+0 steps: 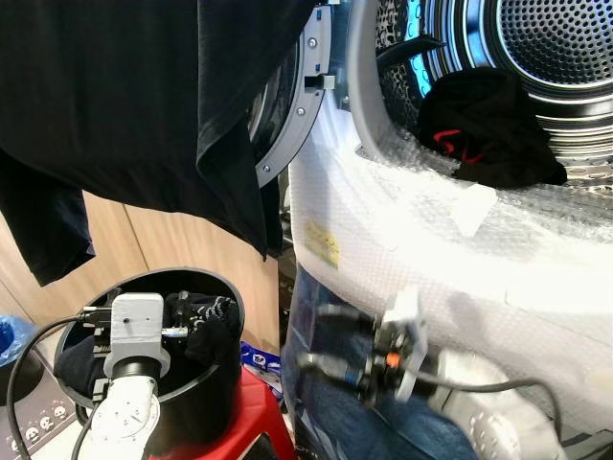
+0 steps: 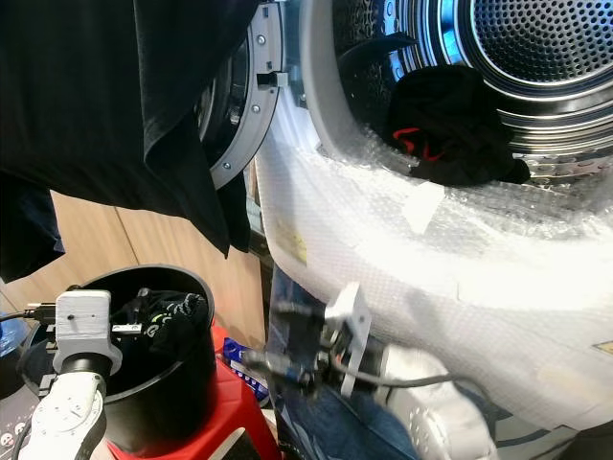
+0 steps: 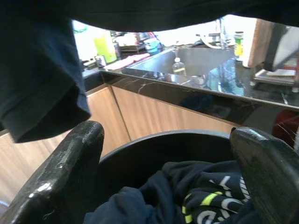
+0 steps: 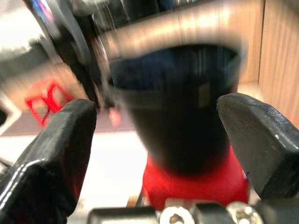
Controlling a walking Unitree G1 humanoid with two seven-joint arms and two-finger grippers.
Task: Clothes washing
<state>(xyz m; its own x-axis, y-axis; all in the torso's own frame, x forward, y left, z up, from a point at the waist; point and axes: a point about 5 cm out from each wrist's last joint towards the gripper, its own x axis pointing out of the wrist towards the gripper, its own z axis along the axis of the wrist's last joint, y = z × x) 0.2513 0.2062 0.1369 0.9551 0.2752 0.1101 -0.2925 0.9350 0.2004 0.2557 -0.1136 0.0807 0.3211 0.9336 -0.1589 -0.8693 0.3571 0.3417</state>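
Only left open hand is at bucket (image 1: 225,297) rim.

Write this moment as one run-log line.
left gripper: open over round black laundry bucket | right gripper: open, facing bucket | black garment: in silver washer drum

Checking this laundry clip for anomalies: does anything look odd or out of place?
Yes. A black garment with red marks lies inside the washer drum. Bubble wrap covers the washer front, and the black bucket of clothes perches on a red stool.
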